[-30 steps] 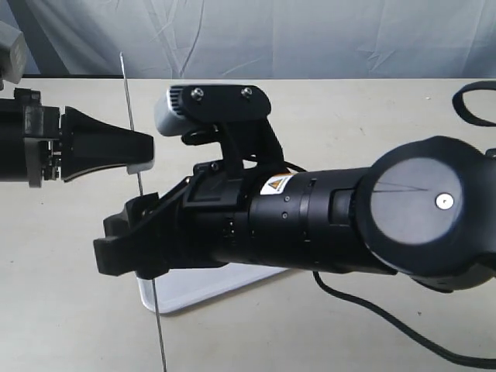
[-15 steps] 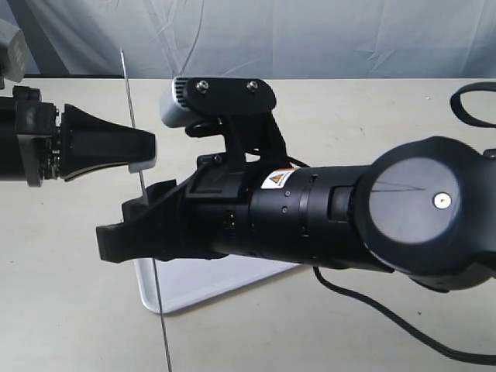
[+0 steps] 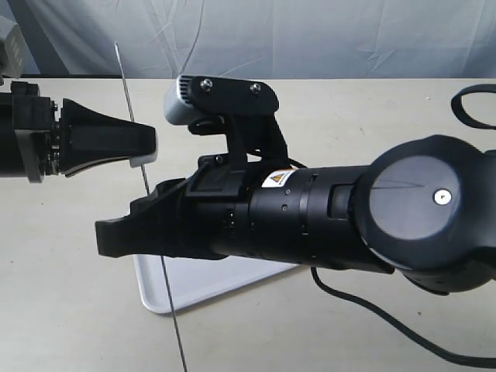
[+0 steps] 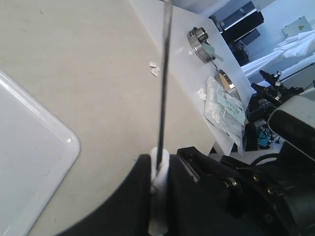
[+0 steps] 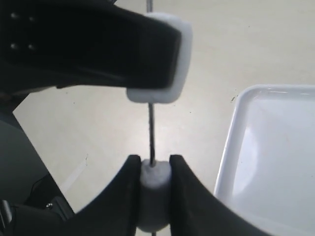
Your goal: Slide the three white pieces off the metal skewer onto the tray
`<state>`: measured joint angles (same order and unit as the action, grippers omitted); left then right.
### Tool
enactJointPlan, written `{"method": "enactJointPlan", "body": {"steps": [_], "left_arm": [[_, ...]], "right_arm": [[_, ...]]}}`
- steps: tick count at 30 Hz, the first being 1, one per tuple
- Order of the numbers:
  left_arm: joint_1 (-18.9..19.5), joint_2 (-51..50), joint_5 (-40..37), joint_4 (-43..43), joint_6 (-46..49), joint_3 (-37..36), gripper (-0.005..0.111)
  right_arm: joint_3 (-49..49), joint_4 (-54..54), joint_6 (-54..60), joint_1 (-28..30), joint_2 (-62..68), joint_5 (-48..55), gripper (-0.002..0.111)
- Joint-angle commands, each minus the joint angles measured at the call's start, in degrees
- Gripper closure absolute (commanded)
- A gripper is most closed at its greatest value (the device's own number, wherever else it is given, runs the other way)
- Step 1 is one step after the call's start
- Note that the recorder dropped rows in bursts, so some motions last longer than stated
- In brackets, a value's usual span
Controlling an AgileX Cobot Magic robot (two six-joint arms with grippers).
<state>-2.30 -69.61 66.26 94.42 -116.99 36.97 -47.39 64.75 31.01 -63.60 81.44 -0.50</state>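
While exterior view hides it, right claw (image 5: 154,164) pinches white piece (image 5: 155,194), left claw (image 4: 159,169) grips skewer (image 4: 163,88)

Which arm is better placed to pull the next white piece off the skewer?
Right: the right gripper has its jaws on a piece on the skewer, near the tray. The left gripper holds the skewer, so it should only steady it.

Skewer (image 5: 150,132): thin bright metal, smooth. White pieces (image 5: 155,189): matt, soft, sponge-like. Tray (image 5: 230,147): glossy white, smooth, seemingly plastic. Left end effector (image 3: 149,147) and right end effector (image 3: 106,236): matt black plastic. Arm housing (image 3: 349,225): satin black with a slight sheen. Bench (image 3: 349,116): matt pale beige, smooth. Backdrop (image 3: 310,39): creased grey cloth.
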Motion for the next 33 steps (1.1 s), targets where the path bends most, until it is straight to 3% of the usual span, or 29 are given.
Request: {"method": "enactJointPlan", "body": {"steps": [1, 9, 16, 33], "left_arm": [[-0.2, 0.0, 0.6, -1.1, 0.6, 0.1, 0.107], [-0.2, 0.0, -0.1, -1.5, 2.1, 0.1, 0.107], [-0.2, 0.0, -1.3, -3.4, 3.7, 1.4, 0.107], [-0.2, -3.7, -5.9, 0.5, -2.2, 17.0, 0.107]], "right_arm": [[-0.3, 0.0, 0.2, 0.3, 0.1, 0.5, 0.109], [-0.3, -0.5, 0.3, 0.3, 0.1, 0.1, 0.109], [-0.3, -2.0, 0.3, 0.1, 5.2, 8.4, 0.109], [-0.3, -2.1, 0.3, 0.1, 10.8, 11.8, 0.109]]}}
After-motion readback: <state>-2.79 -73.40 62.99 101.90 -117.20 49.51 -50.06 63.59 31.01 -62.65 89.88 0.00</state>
